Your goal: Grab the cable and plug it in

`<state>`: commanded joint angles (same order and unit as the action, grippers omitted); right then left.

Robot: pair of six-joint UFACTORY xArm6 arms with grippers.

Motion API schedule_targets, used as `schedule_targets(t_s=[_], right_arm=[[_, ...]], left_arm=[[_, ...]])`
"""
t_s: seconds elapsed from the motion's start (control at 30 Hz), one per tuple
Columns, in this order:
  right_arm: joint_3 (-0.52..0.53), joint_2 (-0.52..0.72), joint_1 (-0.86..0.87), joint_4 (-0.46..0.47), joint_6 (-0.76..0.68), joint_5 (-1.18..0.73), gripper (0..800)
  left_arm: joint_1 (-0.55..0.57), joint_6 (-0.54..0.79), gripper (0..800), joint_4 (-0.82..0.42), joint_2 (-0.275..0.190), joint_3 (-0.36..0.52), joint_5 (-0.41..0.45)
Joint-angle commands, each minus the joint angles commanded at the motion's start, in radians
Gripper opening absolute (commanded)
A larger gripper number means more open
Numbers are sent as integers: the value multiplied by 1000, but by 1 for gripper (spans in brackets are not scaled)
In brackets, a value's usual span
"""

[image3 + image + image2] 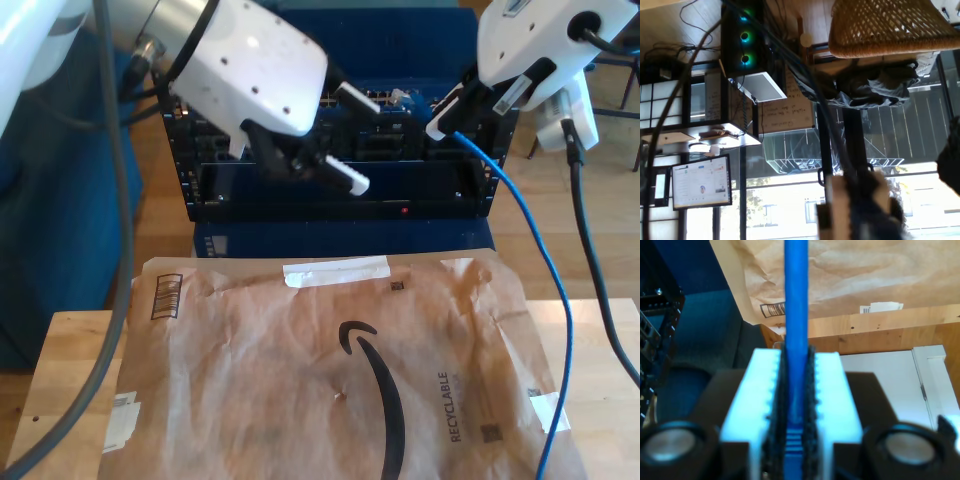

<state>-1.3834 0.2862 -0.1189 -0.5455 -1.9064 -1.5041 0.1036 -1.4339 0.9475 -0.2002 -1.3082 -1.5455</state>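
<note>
At the exterior view's left, an arm holds a gripper [365,145] with its fingers spread wide and nothing between them, just in front of the black rack [400,205]. It is my first gripper [850,215], only a blur in its own wrist view, but the exterior view shows that its jaws stand open. Further right, my second gripper [450,120] is clamped narrow on the cable [545,290], close to the rack's front at its right end in that view. The step in hand looks like seating the plug, so go slowly and line the held end up square with a port before you push. Keep the grip firm so the thin cord doesn't slide back. The plug itself is hidden, so I cannot tell which way its clip faces. The cable's long axis runs straight out along the jaws in the second wrist view. From the grip it slopes down toward the exterior view's right, then hangs past the edge of the paper envelope [330,370] on the table [70,350].
</note>
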Motion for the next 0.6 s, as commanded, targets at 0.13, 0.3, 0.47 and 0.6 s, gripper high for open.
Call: schedule_targets(t_s=[0.13,0.3,0.47,0.6], right_arm=[[0,-6,-14,0,0,0,3],[0,-14,-15,0,-2,2,3],[-5,-14,-15,-2,-2,2,3],[-3,-12,-14,-2,0,2,3]], left_arm=[[0,3,800,64,8,-9,3],[2,6,800,72,8,-20,3],[-2,6,795,72,8,-15,2],[-5,5,790,72,8,-14,0]])
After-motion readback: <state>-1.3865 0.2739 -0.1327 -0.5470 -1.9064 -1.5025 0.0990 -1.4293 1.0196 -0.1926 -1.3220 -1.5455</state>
